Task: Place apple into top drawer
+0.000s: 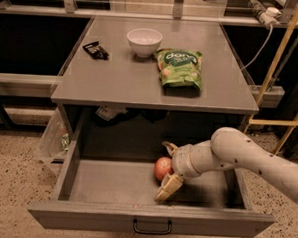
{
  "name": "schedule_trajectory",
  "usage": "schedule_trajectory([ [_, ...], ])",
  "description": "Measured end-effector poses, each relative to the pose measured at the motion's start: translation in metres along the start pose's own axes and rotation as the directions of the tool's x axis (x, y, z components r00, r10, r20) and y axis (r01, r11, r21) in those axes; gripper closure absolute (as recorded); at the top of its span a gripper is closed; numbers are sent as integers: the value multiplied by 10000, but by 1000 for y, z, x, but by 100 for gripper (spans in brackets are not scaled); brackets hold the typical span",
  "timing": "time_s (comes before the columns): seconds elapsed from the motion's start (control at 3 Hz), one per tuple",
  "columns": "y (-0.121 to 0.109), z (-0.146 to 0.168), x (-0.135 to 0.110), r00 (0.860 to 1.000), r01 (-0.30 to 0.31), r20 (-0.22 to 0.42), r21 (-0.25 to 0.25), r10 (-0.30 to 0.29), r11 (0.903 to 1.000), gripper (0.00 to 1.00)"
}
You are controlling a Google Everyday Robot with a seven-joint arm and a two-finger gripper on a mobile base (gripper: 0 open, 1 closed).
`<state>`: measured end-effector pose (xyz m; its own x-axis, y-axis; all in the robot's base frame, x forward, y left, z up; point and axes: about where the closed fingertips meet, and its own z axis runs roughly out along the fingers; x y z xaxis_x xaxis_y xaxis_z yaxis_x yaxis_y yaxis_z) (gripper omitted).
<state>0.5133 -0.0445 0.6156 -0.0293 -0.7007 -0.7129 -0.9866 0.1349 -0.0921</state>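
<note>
Out to the left of the top drawer (83, 218), a clear plastic bin stands just beside the drawer's left wall. The drawer itself is pulled right out, wide and grey, with its black handle (152, 227) at the middle of the front panel. Directly above the drawer is the bench (115, 86), and over the drawer's left end a small black packet (96, 50) lies flat, far back from the drawer front. Coming across, above the drawer's middle, a white bowl (144, 41) stands upright, and a touch right of the middle a green snack bag (179, 67) lies flat, nearer the drawer front than the bowl. Now down inside the drawer: there's the apple (161, 167), orange-red, sitting on the drawer floor a little right of the drawer's middle and closer to the front panel than to the back. And the claw (164, 171) is in the drawer with it, reaching in from the drawer's right side, its pale fingers (168, 186) spread apart, wider than the fruit. One is up toward the drawer's back with a gap showing, the other angled down toward the drawer front. The apple sits between them; whether the lower one touches it, I cannot tell. The white speckled arm (247, 156) crosses the drawer's right wall and runs off rightward. Beyond the drawer's right end stands a yellow frame (274, 122), and high above that end lies a white power strip (264, 14).
</note>
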Motion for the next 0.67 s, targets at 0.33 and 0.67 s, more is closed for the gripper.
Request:
schedule_trajectory([
  [0.33,1,1,0,10000,21,47,-61,-21,10000,0],
  [0.67,-4,-13,-1,9995,181,257,-137,-177,9997,0],
])
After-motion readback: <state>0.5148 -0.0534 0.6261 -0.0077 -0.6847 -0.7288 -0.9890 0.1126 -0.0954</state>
